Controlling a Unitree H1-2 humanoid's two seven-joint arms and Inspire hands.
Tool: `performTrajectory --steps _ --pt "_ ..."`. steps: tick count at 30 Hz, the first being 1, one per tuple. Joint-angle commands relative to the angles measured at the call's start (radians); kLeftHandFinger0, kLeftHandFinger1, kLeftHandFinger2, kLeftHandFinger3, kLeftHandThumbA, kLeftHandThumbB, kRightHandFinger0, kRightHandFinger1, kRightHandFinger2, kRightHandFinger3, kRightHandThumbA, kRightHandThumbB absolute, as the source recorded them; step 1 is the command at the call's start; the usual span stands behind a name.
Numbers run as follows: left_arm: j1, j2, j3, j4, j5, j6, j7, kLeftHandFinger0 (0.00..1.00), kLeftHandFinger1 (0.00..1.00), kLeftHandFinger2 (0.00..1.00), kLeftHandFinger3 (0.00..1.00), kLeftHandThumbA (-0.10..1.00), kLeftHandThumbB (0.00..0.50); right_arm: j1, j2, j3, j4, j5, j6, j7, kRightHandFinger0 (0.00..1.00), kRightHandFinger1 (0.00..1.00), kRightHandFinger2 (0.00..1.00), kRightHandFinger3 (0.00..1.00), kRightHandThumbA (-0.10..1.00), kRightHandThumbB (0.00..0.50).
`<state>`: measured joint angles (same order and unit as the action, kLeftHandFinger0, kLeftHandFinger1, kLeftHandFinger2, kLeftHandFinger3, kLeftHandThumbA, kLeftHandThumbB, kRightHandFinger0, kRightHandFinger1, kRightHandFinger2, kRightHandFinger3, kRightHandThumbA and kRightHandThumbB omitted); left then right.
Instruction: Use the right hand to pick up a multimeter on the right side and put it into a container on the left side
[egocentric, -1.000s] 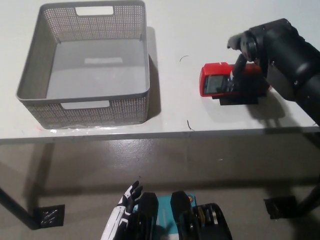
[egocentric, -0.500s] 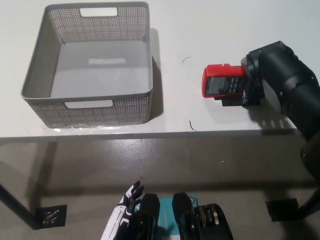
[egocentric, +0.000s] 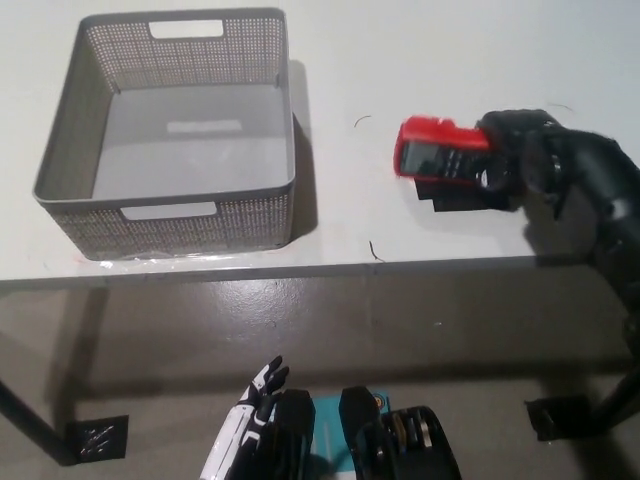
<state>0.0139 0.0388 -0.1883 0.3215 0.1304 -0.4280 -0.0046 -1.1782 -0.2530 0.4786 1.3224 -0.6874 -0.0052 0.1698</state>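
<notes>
- You see a white table (egocentric: 420, 60) filling the upper part of the view, its front edge running straight across; below it lies a dull grey-brown floor with a dark table leg at the lower left.
- Your white left hand (egocentric: 252, 408) rests low, beneath the table edge and far down-left of the working hand, fingers spread and holding nothing.
- The grey perforated container (egocentric: 165, 215) sits on the table well to the left of the black right hand, empty, with slot handles in its near and far walls. A pale rectangular mark shows on its floor; you cannot read anything there.
- Two small dark squiggles lie on the table between container and multimeter.
- The red multimeter (egocentric: 432, 157) sticks out leftward from the right hand, long axis roughly left–right, screen end pointing towards the container, face up. Black tape lies on the table just beneath. Its screen and markings are too small to read.
- The black right hand (egocentric: 520, 160) is wrapped around the multimeter's right end, fingers closed on it.
</notes>
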Motion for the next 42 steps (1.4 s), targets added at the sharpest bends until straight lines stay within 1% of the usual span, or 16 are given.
performTrajectory --steps 1,4,6,12,16,17,20,25,27,29,30,32,33,36,39,42 --pt "-0.020 0.008 -0.018 -0.009 0.024 -0.042 -0.006 1.00 1.00 1.00 1.00 1.00 0.471 0.101 0.025 -0.268 0.075 0.310 -0.114 -0.062 0.00 0.47 0.75 0.73 -0.10 0.140" --pt "-0.021 0.008 -0.017 -0.004 0.028 -0.042 -0.004 1.00 1.00 1.00 1.00 1.00 0.480 0.089 0.034 -0.508 0.085 0.499 -0.018 -0.018 0.00 0.41 0.76 0.70 -0.10 0.169" --pt "-0.019 0.006 -0.014 -0.005 0.032 -0.042 -0.005 1.00 1.00 1.00 1.00 1.00 0.475 0.087 0.038 -0.691 0.087 0.642 0.021 0.019 0.00 0.42 0.82 0.88 -0.10 0.135" --pt "-0.012 0.007 -0.013 -0.008 0.034 -0.042 -0.007 1.00 1.00 1.00 1.00 1.00 0.478 0.083 0.048 -1.074 0.097 0.916 0.152 0.059 0.00 0.13 0.62 1.00 -0.10 0.141" --pt "-0.011 0.007 -0.015 -0.009 0.039 -0.042 -0.003 1.00 1.00 1.00 1.00 1.00 0.471 0.088 0.053 -1.210 0.105 0.986 0.209 0.093 0.00 0.00 0.53 0.99 -0.10 0.139" --pt "-0.010 0.007 -0.015 -0.010 0.039 -0.042 -0.005 1.00 1.00 1.00 1.00 1.00 0.473 0.090 0.058 -1.239 0.105 1.002 0.213 0.092 0.00 0.01 0.53 0.78 -0.10 0.155" --pt "-0.011 0.008 -0.013 -0.011 0.034 -0.042 -0.009 1.00 1.00 1.00 1.00 1.00 0.463 0.088 0.075 -1.305 0.103 1.020 0.220 0.085 0.00 0.02 0.58 1.00 -0.10 0.156" --pt "-0.013 0.006 -0.009 -0.012 0.035 -0.041 -0.007 1.00 1.00 1.00 1.00 1.00 0.480 0.066 0.108 -1.354 0.096 1.007 0.230 0.108 0.00 0.01 0.62 1.00 -0.10 0.131" --pt "-0.015 0.008 -0.011 -0.010 0.036 -0.042 -0.007 1.00 1.00 1.00 1.00 1.00 0.486 0.048 0.127 -1.366 0.090 0.994 0.236 0.138 0.00 0.04 0.56 0.63 -0.10 0.121" --pt "-0.016 0.009 -0.012 -0.009 0.037 -0.042 -0.008 1.00 1.00 1.00 1.00 1.00 0.494 0.036 0.137 -1.373 0.087 0.987 0.238 0.141 0.00 0.05 0.55 0.74 -0.10 0.119" --pt "-0.017 0.010 -0.013 -0.008 0.035 -0.042 -0.010 1.00 1.00 1.00 1.00 1.00 0.498 0.018 0.152 -1.372 0.081 0.976 0.240 0.152 0.00 0.05 0.55 0.97 -0.10 0.109" --pt "-0.012 0.007 -0.012 -0.006 0.038 -0.042 -0.008 1.00 1.00 1.00 1.00 1.00 0.500 -0.010 0.173 -1.397 0.078 0.989 0.270 0.156 0.00 0.07 0.60 1.00 -0.10 0.092" --pt "-0.010 0.007 -0.013 -0.005 0.039 -0.042 -0.007 1.00 1.00 1.00 1.00 1.00 0.500 -0.024 0.186 -1.401 0.073 0.990 0.270 0.151 0.00 0.05 0.60 0.78 -0.10 0.104" --pt "-0.004 0.008 -0.014 -0.007 0.041 -0.042 -0.008 1.00 1.00 1.00 1.00 1.00 0.500 -0.062 0.223 -1.409 0.057 0.996 0.282 0.191 0.00 0.04 0.61 0.56 -0.10 0.130" --pt "-0.004 0.010 -0.017 -0.008 0.045 -0.042 -0.006 1.00 1.00 1.00 1.00 1.00 0.500 -0.115 0.265 -1.412 0.027 1.006 0.315 0.179 0.00 0.00 0.54 0.66 -0.10 0.143" --pt "0.000 0.010 -0.014 -0.013 0.048 -0.040 -0.008 1.00 1.00 1.00 1.00 1.00 0.500 -0.148 0.300 -1.394 -0.005 1.010 0.340 0.216 0.00 0.00 0.52 0.50 -0.10 0.146"
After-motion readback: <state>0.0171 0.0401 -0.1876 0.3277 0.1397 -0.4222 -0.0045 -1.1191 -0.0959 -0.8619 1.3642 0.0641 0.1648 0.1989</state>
